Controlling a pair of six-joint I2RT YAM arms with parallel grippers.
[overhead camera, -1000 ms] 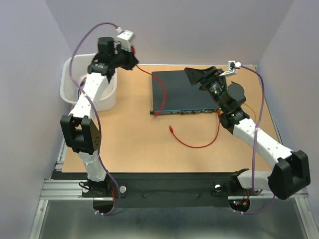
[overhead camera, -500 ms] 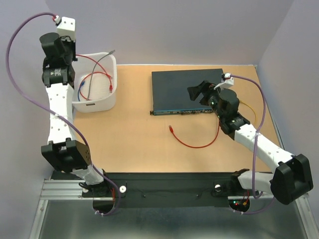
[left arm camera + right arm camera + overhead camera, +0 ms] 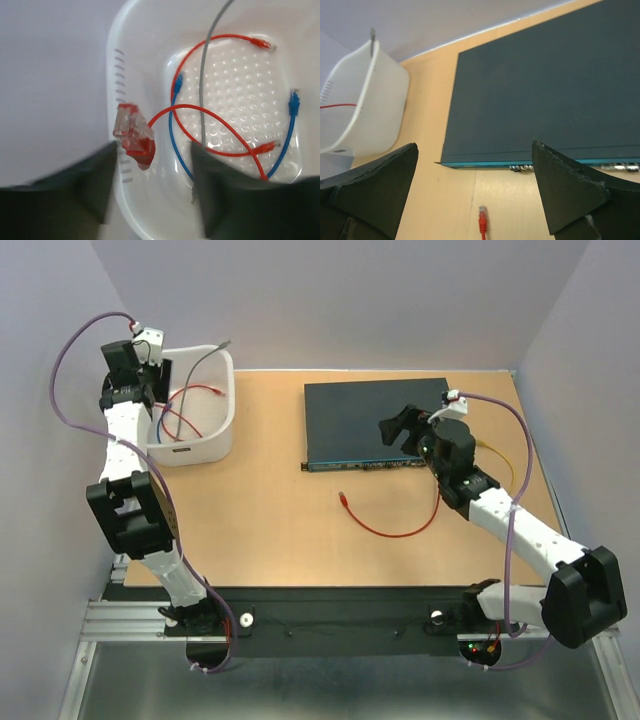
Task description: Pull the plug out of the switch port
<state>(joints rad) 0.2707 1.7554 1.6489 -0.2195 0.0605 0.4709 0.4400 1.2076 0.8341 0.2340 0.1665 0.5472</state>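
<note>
The left gripper is held over the basket with its jaws parted. The plug is seen loose between the fingers, not clamped. Red, blue and grey cables are seen in the basket. The right gripper is spread wide and empty above the switch, which is laid flat on the table, right of the basket. Another red cable is laid just before its socket face.

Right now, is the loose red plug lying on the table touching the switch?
Apart. The right wrist view shows a strip of bare table between the red plug and the teal front face of the switch.
</note>
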